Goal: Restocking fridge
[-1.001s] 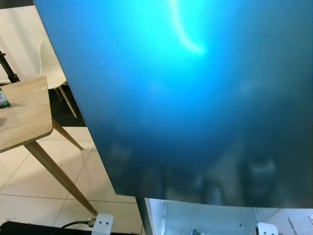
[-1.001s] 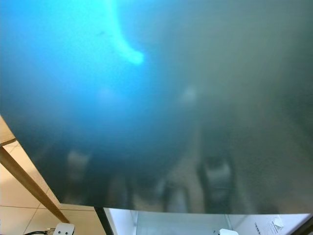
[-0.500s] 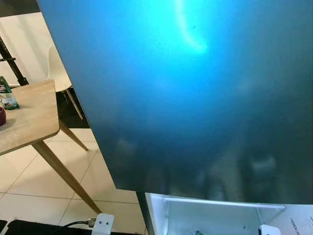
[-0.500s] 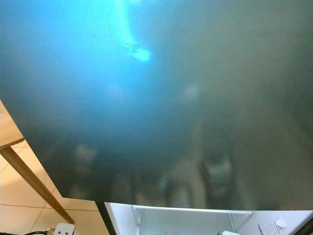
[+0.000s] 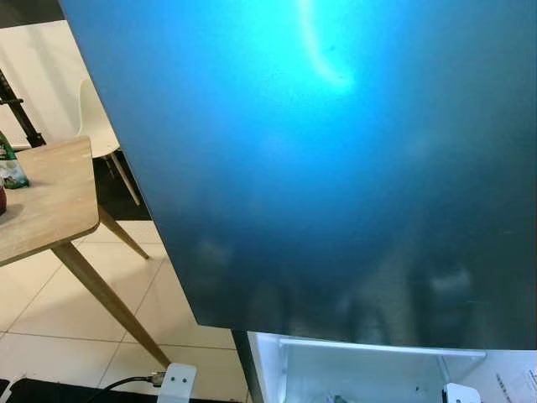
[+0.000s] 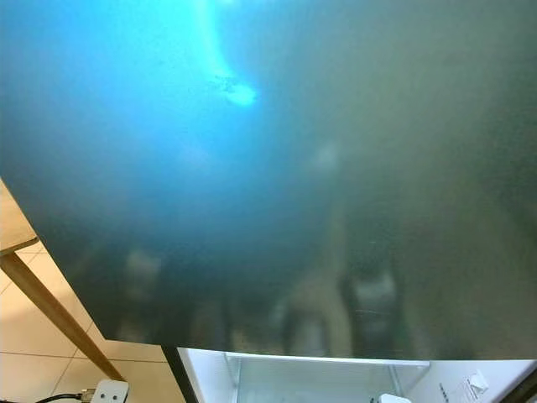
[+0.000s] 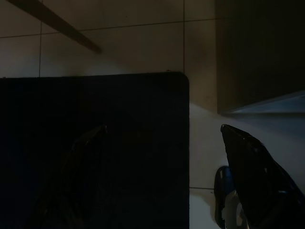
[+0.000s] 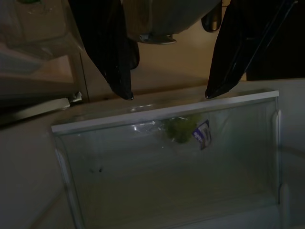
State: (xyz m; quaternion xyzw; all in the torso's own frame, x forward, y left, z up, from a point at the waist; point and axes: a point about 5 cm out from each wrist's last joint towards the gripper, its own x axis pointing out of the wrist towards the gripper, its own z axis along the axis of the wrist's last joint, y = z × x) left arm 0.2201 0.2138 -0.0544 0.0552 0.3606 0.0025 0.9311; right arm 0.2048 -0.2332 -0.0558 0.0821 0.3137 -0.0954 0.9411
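The glossy blue fridge door (image 5: 336,168) stood close before the head camera and blocked most of the forward view; below its lower edge showed the white interior of the fridge with a clear drawer (image 5: 369,374).

In the right wrist view, the right end effector (image 8: 167,95) hung with its two black fingers (image 8: 119,71) spread apart and nothing between them, the tips just above the white front rim of the clear crisper drawer (image 8: 167,114). The drawer's long axis ran crosswise to the fingers, so the rim lay straight ahead of the tips. Inside it, behind the clear front wall, lay a bag of green produce (image 8: 183,130) with a small blue-and-white label (its writing too small to read). The right arm was plainly the nearer one to the drawer.

The left end effector (image 7: 162,143) hung idle in the shade over a dark floor mat (image 7: 95,143) on the tiled floor (image 7: 119,43), fingers wide apart and empty, well away from the fridge interior.

Off to the robot's left stood a wooden worktop (image 5: 42,201) with a green packet (image 5: 10,164) at its edge (print not legible) and a white chair (image 5: 92,126) behind it. A white sticker with fine print (image 6: 470,386) sat at the lower right, also unreadable.
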